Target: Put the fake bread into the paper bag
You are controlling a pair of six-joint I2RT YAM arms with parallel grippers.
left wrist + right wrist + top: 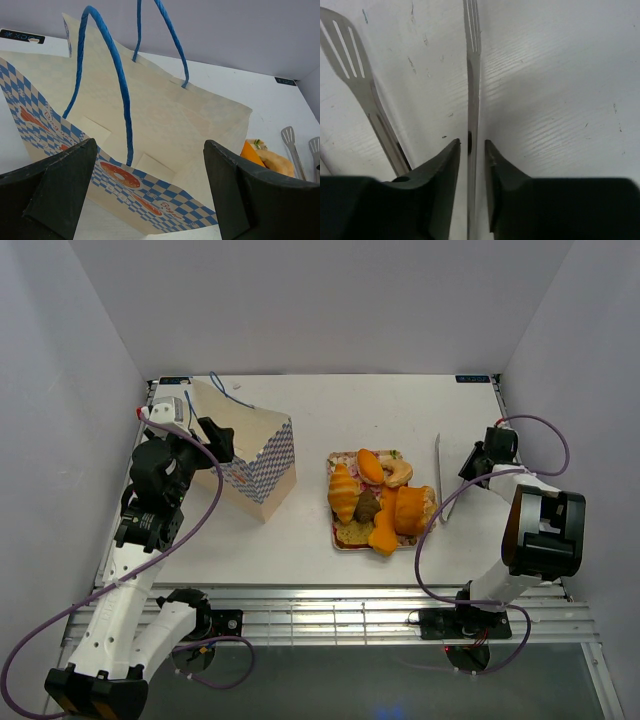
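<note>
A floral tray [338, 457] sits mid-table [300, 540] and metal tongs [441, 475] lie just right of it, with nothing between the tray and the paper bag [250, 465] at the far left. The fake bread [375, 502], glossy orange-golden pieces with a brown bun and a toast slice, is piled on the tray, and the checkered bag leans with its mouth and blue handles toward the left arm. The left pincer [150, 150] is spread wide at the bag's mouth and grips nothing, while the right pincer [471, 145] is opening around one arm of the tongs.
</note>
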